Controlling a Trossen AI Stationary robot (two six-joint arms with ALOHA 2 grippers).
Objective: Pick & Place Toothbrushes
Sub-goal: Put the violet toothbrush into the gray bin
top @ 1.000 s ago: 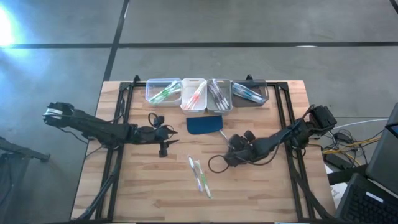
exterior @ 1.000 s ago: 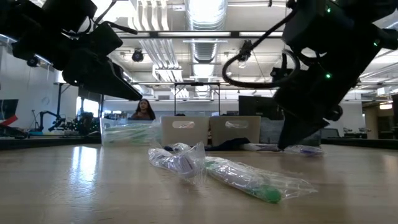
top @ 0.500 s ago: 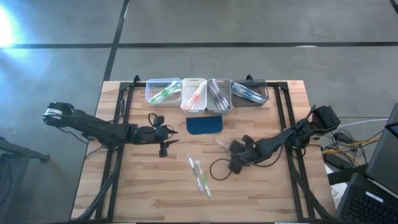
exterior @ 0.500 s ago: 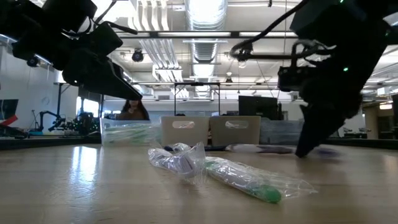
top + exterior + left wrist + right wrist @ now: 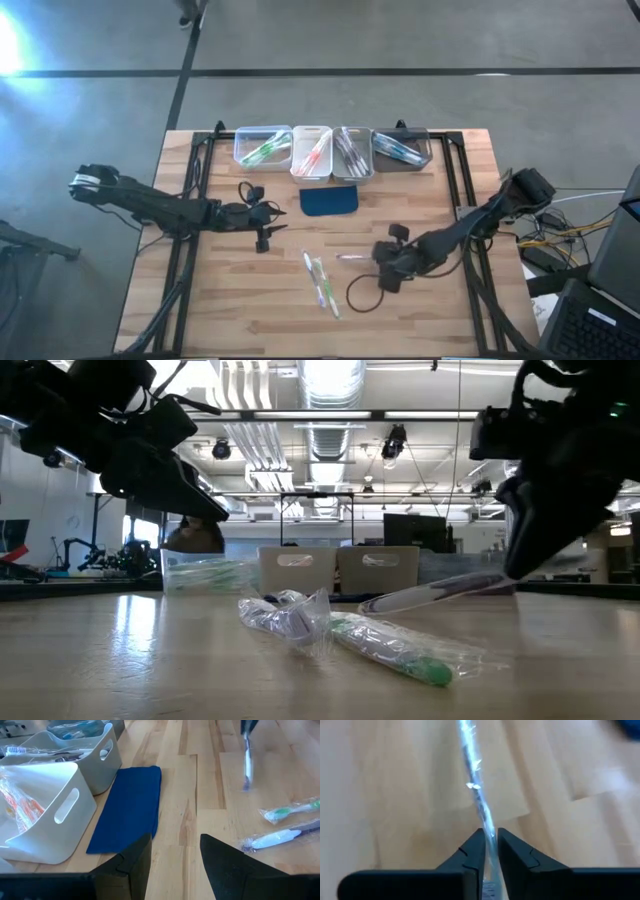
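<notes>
My right gripper (image 5: 381,262) is shut on a clear-wrapped toothbrush (image 5: 350,257) right of the table's middle. The brush sticks out toward the table's left and slopes down in the low view (image 5: 440,592). Two more wrapped toothbrushes (image 5: 320,280) lie flat on the wood near the middle, also seen in the left wrist view (image 5: 280,837). My left gripper (image 5: 175,855) waits open and holds nothing, left of the dark blue pad (image 5: 329,200). Several bins (image 5: 312,150) with toothbrushes stand along the far edge. My right gripper pinches one end of the wrapped toothbrush (image 5: 490,836) between its two fingers (image 5: 476,851). The fingers slant down from above and from the table's right. The brush runs on ahead of the fingers and slopes down to its free end (image 5: 368,604). Whether that end touches the table cannot be seen.
The blue pad (image 5: 127,807) lies flat in front of the bins (image 5: 45,820). Black frame rails (image 5: 455,190) run along both sides of the table. A loop of black cable (image 5: 362,292) hangs by my right gripper. Bare wood lies toward the near edge (image 5: 300,335).
My right gripper has moved from beside the blue pad toward the table's near edge, risen a little and rolled. The toothbrush that lay on the wood by the pad has come with it, and its held end is now raised off the table.
</notes>
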